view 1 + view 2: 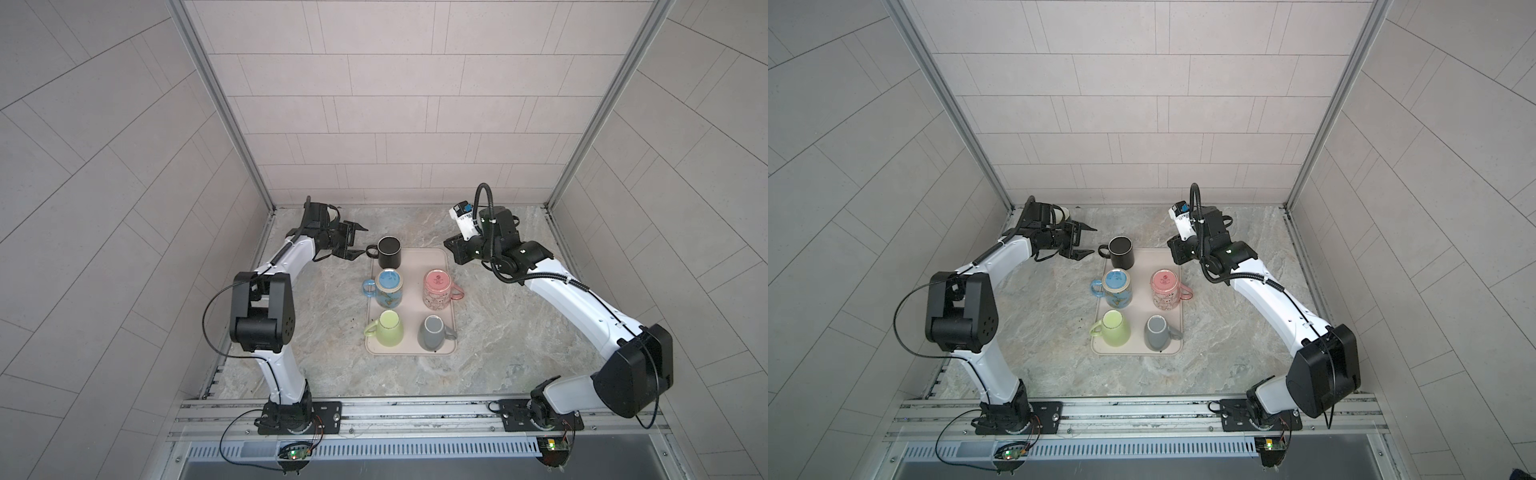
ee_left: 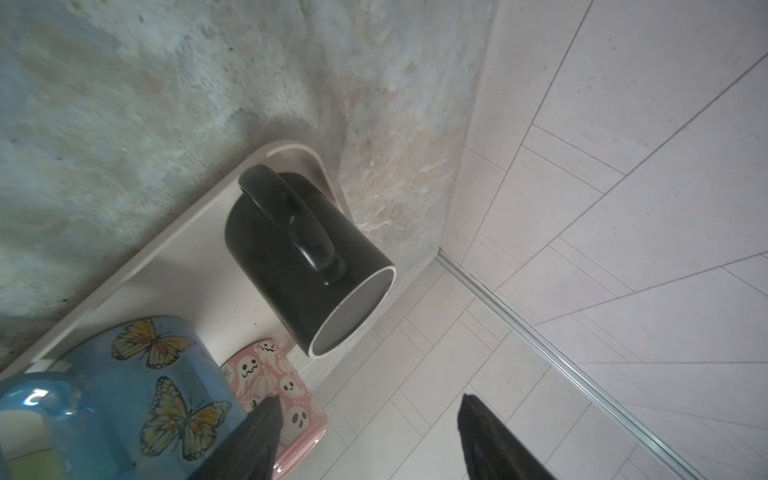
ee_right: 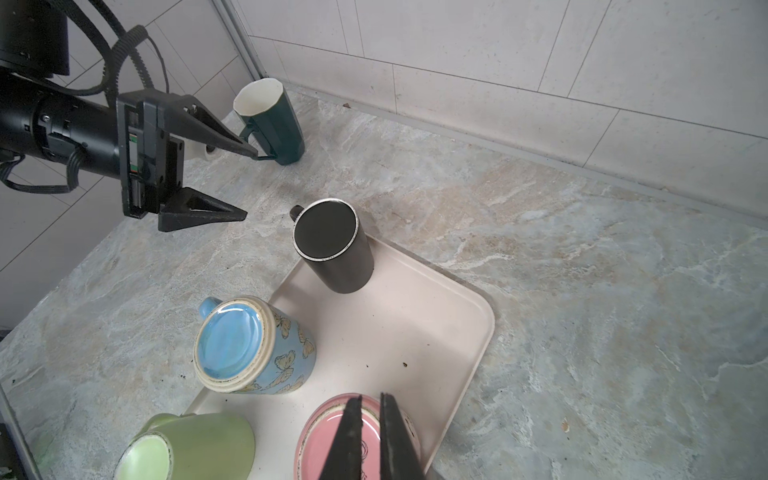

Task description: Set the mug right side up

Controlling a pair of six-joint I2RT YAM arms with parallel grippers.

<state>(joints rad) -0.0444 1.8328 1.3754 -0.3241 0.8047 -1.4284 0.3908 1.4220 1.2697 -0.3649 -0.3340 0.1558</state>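
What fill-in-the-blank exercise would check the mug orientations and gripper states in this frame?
1. The tray holds ___ mugs.
2. Of these, only the ___ mug stands right side up.
3. The fingers of the left gripper, beside that mug's handle, stand ___.
4. The fingers of the right gripper are ___.
Missing words: five; black; open; shut.

Looks like a robotics lab mocked up as a kitchen: pale tile-pattern wall panels [image 1: 374, 124] in aluminium framing [image 1: 222, 104], marbled stone-look countertop [image 1: 324, 353], white-and-black robot arms [image 1: 573, 299] bolted to a slotted aluminium rail [image 1: 415, 415].
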